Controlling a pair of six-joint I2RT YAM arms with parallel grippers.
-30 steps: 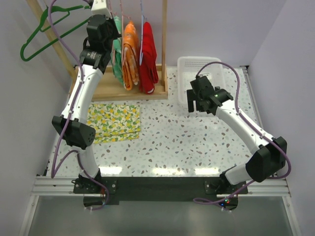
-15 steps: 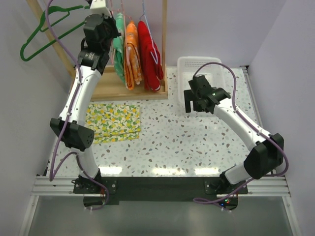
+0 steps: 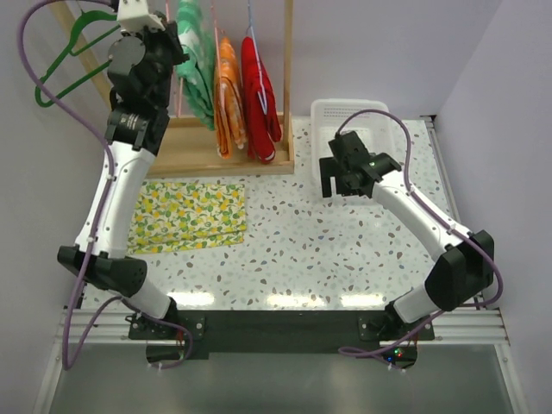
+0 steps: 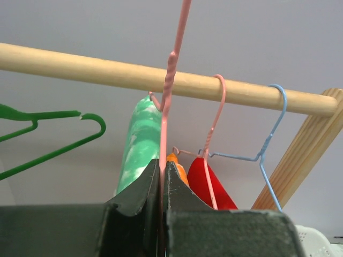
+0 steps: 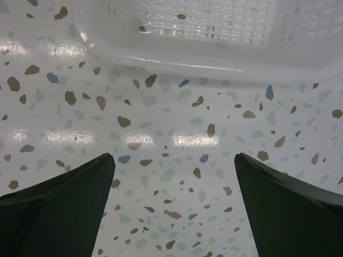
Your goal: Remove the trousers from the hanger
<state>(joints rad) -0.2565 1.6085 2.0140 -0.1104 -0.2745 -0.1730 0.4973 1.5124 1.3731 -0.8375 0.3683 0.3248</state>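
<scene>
Pressed tight together, the left fingers [image 4: 140,188], with the side wire of a pink hanger [image 4: 170,69] pinched at the very tips of the left gripper [image 4: 162,167]. Gripped there, most likely, to carry the whole hanger and leave the cloth free below. Just behind the wire, the green trousers [image 4: 140,139], seemingly draped on that same hanger, close under the wooden rod [image 4: 80,67]. Hook on or off the rod: cannot tell, the top of the wire cut off by the edge of the wrist view. Further along, the orange trousers [image 4: 178,165] on a second pink hanger [image 4: 217,107] and the red trousers [image 4: 220,195] on a blue hanger [image 4: 270,134], both hooked over the rod, so not yet dealt with. Off to the left, an empty green hanger [image 4: 53,152].

Spread wide and holding nothing, the right fingers [image 5: 64,187], with the right gripper [image 5: 172,158] low over the speckled table [image 5: 161,107], just in front of the white basket [image 5: 187,60]. Placed there, probably, to reach across and tug cloth off a hanger held up by the other arm. Flat on the table near the left arm, a yellow lemon cloth [image 3: 185,216].
</scene>
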